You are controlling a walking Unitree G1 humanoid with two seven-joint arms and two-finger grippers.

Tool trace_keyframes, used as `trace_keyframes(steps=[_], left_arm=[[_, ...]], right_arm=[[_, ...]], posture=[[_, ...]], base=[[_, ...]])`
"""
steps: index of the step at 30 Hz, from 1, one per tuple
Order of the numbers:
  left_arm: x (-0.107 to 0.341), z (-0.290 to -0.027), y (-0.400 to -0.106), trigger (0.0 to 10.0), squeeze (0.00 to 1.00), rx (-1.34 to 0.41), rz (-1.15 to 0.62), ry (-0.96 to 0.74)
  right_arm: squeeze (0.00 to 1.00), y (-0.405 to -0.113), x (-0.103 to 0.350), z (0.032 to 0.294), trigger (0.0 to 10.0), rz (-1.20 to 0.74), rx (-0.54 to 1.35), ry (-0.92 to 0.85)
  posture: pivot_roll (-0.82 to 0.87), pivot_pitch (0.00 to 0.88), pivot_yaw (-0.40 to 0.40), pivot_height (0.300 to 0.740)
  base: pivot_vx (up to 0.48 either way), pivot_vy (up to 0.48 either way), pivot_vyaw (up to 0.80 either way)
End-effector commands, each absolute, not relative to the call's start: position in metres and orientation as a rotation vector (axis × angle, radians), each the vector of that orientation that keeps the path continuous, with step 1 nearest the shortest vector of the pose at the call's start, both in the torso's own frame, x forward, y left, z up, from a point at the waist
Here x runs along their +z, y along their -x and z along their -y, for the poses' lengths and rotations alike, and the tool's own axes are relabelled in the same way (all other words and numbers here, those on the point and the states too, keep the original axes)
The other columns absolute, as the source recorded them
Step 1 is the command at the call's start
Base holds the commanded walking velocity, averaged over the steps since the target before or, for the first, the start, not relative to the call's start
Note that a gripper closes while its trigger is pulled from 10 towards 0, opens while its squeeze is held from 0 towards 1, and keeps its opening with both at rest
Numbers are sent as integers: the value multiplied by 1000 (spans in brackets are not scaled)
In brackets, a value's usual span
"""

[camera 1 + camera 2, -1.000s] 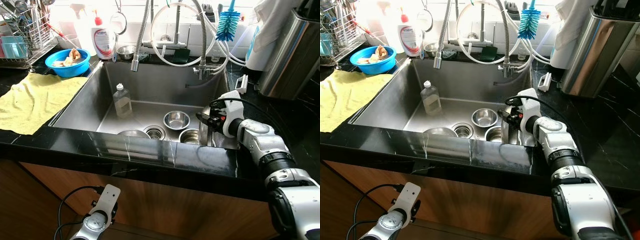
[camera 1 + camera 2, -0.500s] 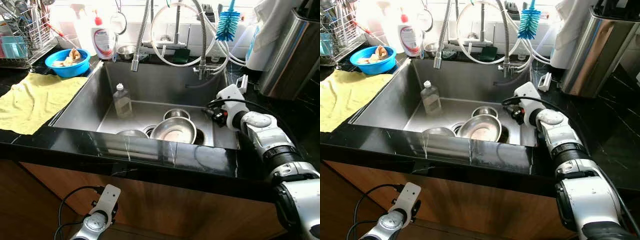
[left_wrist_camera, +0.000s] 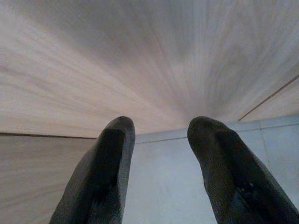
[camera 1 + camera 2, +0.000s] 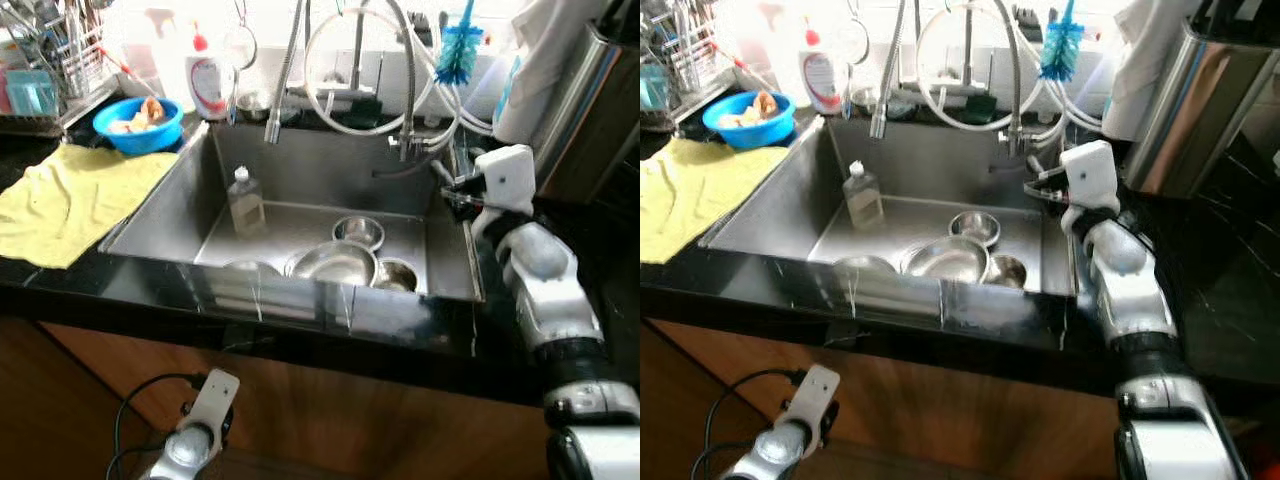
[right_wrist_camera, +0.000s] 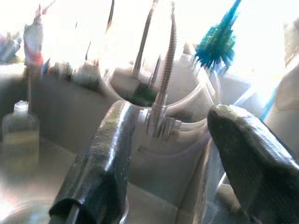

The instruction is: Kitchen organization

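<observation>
1. I stand before a black marble counter (image 4: 300,340) with wood cabinet fronts below and a steel sink (image 4: 300,170) sunk into it; bright light from the back wall washes out the far edge.
2. In the sink basin lie a large steel bowl (image 4: 335,265), a smaller steel bowl (image 4: 358,232) behind it, another small one (image 4: 398,275) toward the right wall and a fourth rim (image 4: 240,268) near the front wall. A clear bottle (image 4: 244,202) stands upright at the back left of the basin.
3. Over the sink hang a spring faucet hose (image 4: 285,70), loops of white hose (image 4: 340,110) and a blue bottle brush (image 4: 458,50).
4. To the left, a yellow cloth (image 4: 70,200) is spread on the counter, with a blue bowl (image 4: 138,122) of scraps behind it, a white detergent bottle (image 4: 207,82) beside that, and a dish rack (image 4: 50,70) in the corner.
5. To the right stands a tall steel container (image 4: 590,110).
6. My right gripper (image 5: 168,154) is raised above the sink's right rim, fingers spread apart with nothing between them, pointing toward the faucet and brush.
7. My left gripper (image 3: 159,154) hangs low in front of the cabinet, fingers parted and bare, facing wood panel and pale floor.
</observation>
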State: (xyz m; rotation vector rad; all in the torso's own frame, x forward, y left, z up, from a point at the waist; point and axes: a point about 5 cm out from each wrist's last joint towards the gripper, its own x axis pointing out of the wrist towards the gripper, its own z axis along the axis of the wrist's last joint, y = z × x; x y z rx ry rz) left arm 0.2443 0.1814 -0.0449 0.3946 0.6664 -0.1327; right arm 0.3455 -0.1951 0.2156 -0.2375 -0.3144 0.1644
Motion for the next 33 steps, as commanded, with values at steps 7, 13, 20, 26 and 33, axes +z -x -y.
trace_keyframes(steps=[7,13,20,26,33], left_arm=[[-44,-191,-243,10000,0,-121,-659,-411],[-43,-195,-243,10000,0,-117,-657,-418],[-43,-196,-244,10000,0,-112,-654,-414],[-42,-195,-244,10000,0,-113,-654,-411],[-40,-193,-248,10000,0,-108,-647,-399]], right_arm=[[0,-287,208,184,10000,400,53,157],[0,-256,208,191,10000,389,-64,190],[0,-231,201,189,10000,349,-132,224],[0,-204,188,193,10000,263,-197,216],[0,-222,198,190,10000,276,-189,206]], posture=[[-136,0,42,740],[-143,0,46,740],[-151,0,34,740],[-166,0,40,740],[-165,0,41,740]], base=[[0,0,0],[0,0,0],[0,0,0],[0,0,0],[0,0,0]])
